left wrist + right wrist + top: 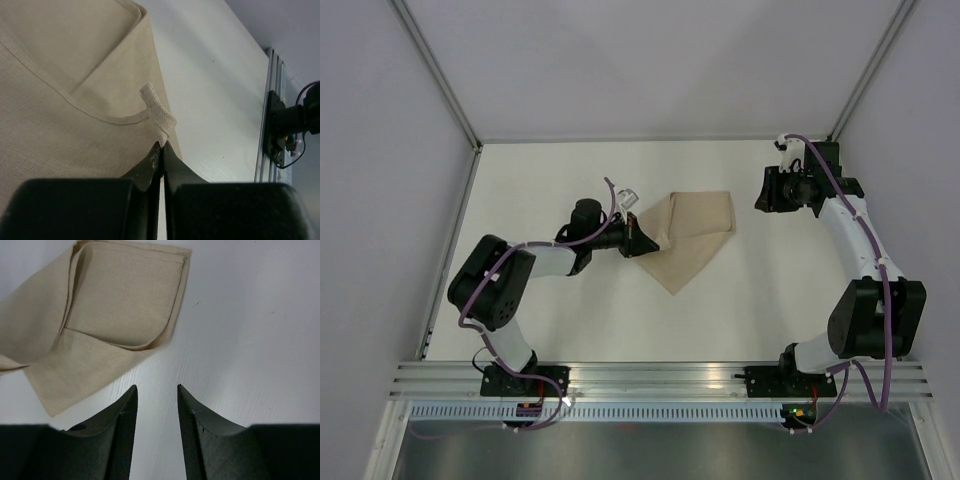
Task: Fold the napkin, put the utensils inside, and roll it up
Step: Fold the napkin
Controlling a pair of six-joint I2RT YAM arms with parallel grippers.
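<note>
The tan napkin (692, 232) lies on the white table, folded over on itself into an uneven layered shape. My left gripper (642, 241) is at its left edge, low over the cloth. In the left wrist view the jaws (162, 145) are pressed together on a small upturned corner of the napkin (60, 100). My right gripper (772, 190) hovers to the right of the napkin, apart from it. Its fingers (156, 387) stand open over bare table, with the napkin (125, 295) ahead and to the left. The utensils are out of view.
An aluminium rail (660, 375) carrying both arm bases runs along the near edge. Grey walls close in the table at the back and on both sides. The right arm's base (287, 125) shows at the edge of the left wrist view.
</note>
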